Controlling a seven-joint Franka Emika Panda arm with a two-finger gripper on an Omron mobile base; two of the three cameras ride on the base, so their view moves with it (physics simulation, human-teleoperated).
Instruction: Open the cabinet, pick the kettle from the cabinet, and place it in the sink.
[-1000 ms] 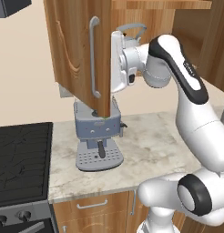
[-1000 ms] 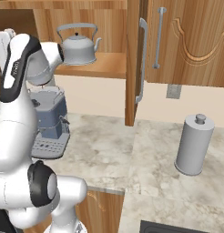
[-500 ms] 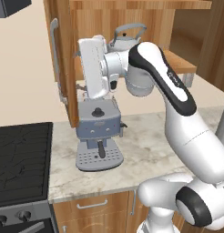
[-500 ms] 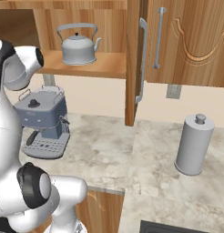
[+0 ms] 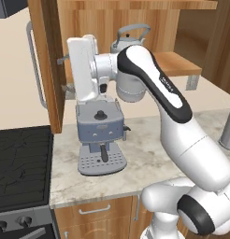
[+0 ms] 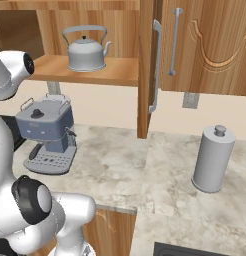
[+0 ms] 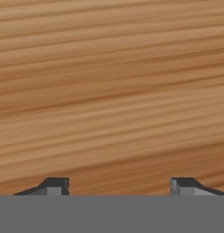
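Observation:
The cabinet stands open, with its left door (image 5: 44, 70) swung out edge-on and its right door (image 6: 147, 70) open too. The silver-grey kettle (image 6: 86, 50) sits upright on the cabinet shelf (image 6: 115, 70). In the left base view the kettle (image 5: 131, 37) is partly hidden behind my arm. My gripper (image 5: 64, 73) points left at the inner face of the left door, its fingertips right at the wood. In the hand view the gripper (image 7: 118, 184) is open, with wood grain close ahead and nothing between the fingers. A dark rim, seemingly the sink (image 6: 200, 249), shows at the bottom edge.
A blue-grey coffee machine (image 5: 100, 135) stands on the marble counter (image 6: 120, 165) below the shelf. The black stovetop (image 5: 21, 163) lies to its left. A tall grey cylinder with a knob (image 6: 212, 160) stands at the right. A closed neighbouring cabinet door (image 6: 210, 40) is beyond the right door.
My arm has swung left and the left door has opened wider, from angled to edge-on. The kettle has not moved.

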